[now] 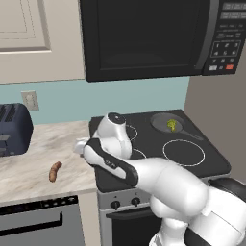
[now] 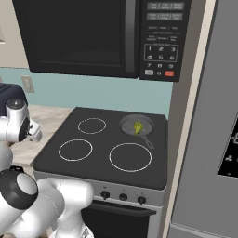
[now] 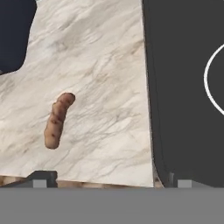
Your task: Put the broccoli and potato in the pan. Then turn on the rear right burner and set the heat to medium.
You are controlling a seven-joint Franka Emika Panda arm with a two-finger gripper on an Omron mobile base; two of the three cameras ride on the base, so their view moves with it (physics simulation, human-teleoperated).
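The jaws (image 3: 109, 183) hang spread wide above the marbled surface (image 3: 100, 65), nothing between them, and their two dark tips poke up at the bottom of the hand view. One potato (image 3: 58, 120) lies on that surface ahead of the jaws and nearer the left tip, orange-brown, a little curved, lying lengthwise away from the tips and touching nothing else. It sits well apart from the stove edge, which runs up past the right tip. Beyond the right tip stretches the black stove top (image 3: 183, 87), with the arc of one white burner ring (image 3: 209, 94) cutting in at the far side.

Over in the left base view, the same potato (image 1: 55, 171) rests alone on the pale surface (image 1: 48, 144), near its front edge, with one dark toaster (image 1: 14, 129) farther back beside the wall. The white arm bends across the stove's left side toward that stretch.

One pan (image 2: 136, 124) sits on the rear right burner, its thin handle pointing toward the front right. One broccoli (image 2: 138, 127) piece lies inside it, yellow-green, about at the middle of the pan. That puts the broccoli and pan far off to the right of the jaws, across the whole stove (image 2: 102, 144). Count four burners in all: three bare white rings and the one under the pan. At least five knobs (image 2: 123, 197) line the stove's front panel. One black microwave (image 2: 83, 35) hangs overhead.
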